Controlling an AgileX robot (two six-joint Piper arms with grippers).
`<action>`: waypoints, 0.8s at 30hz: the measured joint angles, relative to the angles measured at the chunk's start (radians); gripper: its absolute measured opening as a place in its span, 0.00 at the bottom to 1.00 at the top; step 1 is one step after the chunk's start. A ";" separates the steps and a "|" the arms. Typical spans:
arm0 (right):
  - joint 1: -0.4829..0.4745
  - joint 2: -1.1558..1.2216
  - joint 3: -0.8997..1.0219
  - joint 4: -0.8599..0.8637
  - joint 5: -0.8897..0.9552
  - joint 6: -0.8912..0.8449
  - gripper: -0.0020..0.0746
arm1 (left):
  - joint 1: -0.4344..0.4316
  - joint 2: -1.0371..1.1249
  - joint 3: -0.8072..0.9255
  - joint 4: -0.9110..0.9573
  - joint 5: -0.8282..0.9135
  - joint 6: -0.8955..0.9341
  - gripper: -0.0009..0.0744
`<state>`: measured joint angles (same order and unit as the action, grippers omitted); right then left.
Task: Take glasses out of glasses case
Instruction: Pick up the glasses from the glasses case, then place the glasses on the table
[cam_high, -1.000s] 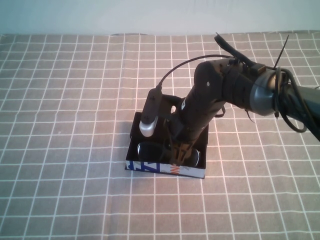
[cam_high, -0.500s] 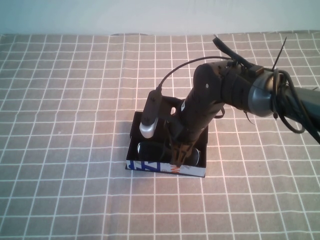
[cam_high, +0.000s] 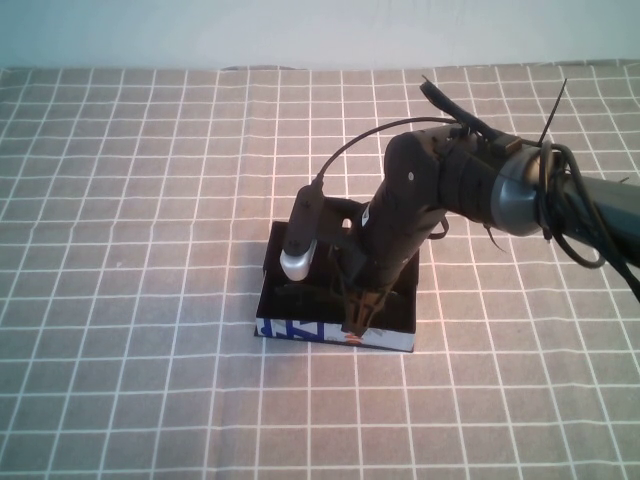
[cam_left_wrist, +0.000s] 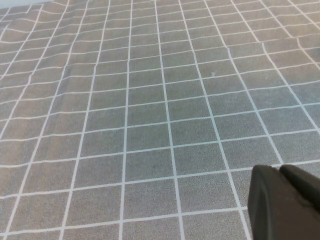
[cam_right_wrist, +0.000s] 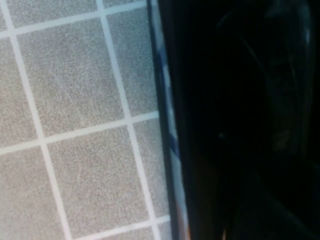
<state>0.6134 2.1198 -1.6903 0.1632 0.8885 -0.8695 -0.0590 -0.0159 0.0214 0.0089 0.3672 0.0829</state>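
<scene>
Grey tablecloth with white grid lines, slightly rippled; left gripper, black, at one corner above the cloth.

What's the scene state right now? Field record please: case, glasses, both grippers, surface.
case: small black box with white printed side, open, on the table
glasses: faintly discernible inside the dark case
right gripper: lowered into the case near its printed side; jaw state unclear
left gripper: away from the case, over bare cloth
surface: grey checked tablecloth
</scene>
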 joint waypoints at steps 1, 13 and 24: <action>0.000 0.000 0.000 -0.002 0.000 0.000 0.21 | 0.000 0.000 0.000 0.000 0.000 0.000 0.01; 0.000 -0.081 0.001 -0.023 -0.014 0.175 0.09 | 0.000 0.000 0.000 0.000 0.000 0.000 0.01; -0.065 -0.457 0.383 -0.163 -0.090 0.990 0.09 | 0.000 0.000 0.000 0.000 0.000 0.000 0.01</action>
<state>0.5480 1.6628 -1.3076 0.0000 0.7986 0.1205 -0.0590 -0.0159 0.0214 0.0089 0.3672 0.0829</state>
